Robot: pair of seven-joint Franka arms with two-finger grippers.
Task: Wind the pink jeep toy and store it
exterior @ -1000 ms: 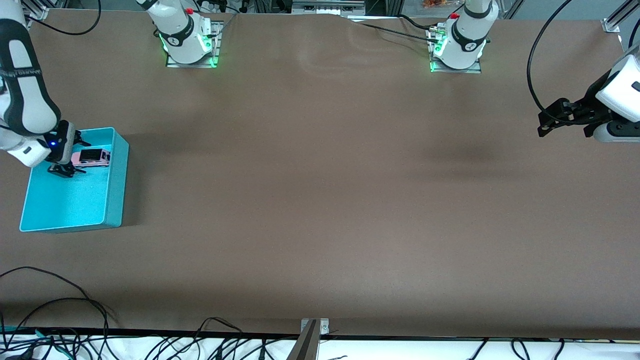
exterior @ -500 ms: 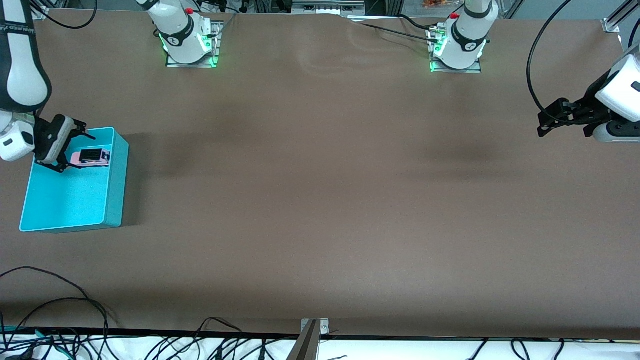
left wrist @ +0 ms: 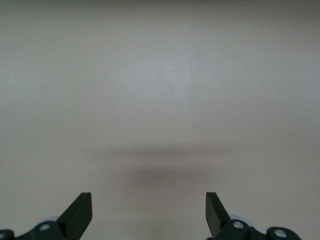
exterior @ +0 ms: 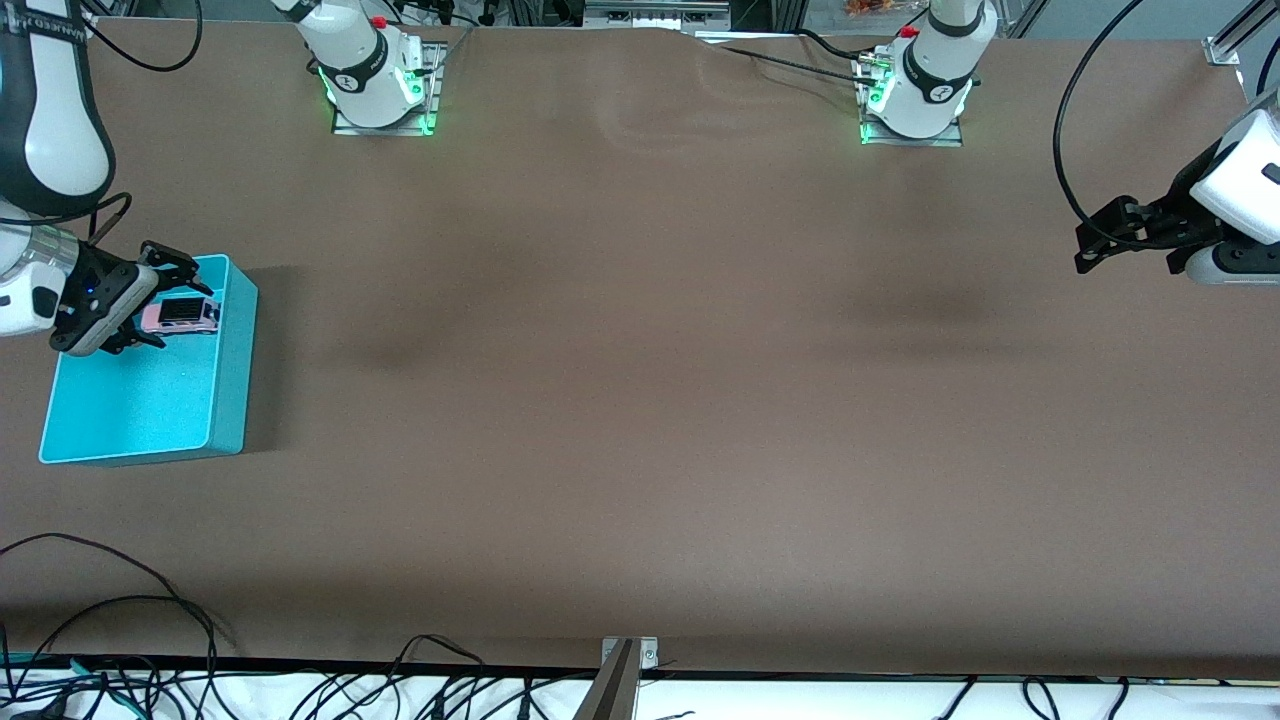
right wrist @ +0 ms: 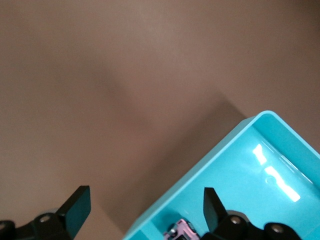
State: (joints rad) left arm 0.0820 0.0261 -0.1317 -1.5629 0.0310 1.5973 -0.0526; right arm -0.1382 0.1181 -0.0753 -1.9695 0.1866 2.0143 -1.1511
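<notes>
Jaws on both grippers stand spread with nothing between them. Landmark: the turquoise bin (exterior: 150, 380), at the right arm's end of the table. Going near to far from the front camera: the bin's near part is bare floor; farther in, close to its farther wall, the pink jeep toy (exterior: 181, 316) sits upright on the bin floor, black roof up, not touched by anything. The right gripper (exterior: 160, 300) hangs over the bin's farther corner, just beside the jeep, fingers apart and tilted outward. A second ago it was lower, down in the bin with its fingers right at the jeep; half a second ago it had started lifting; now it is higher and swung out toward the bin's edge, while the jeep has not moved. The right wrist view agrees: bin corner and only a sliver of the jeep (right wrist: 179, 231) at the frame's edge, nothing between the fingertips. So the drop looks done and this reads as retreat, storing step finished; whether the toy was wound cannot be told from this. The left gripper (exterior: 1100, 240) waits well apart from the bin at the left arm's end, over bare table (exterior: 640, 400), unchanged over the second, fingers wide in the left wrist view too.
</notes>
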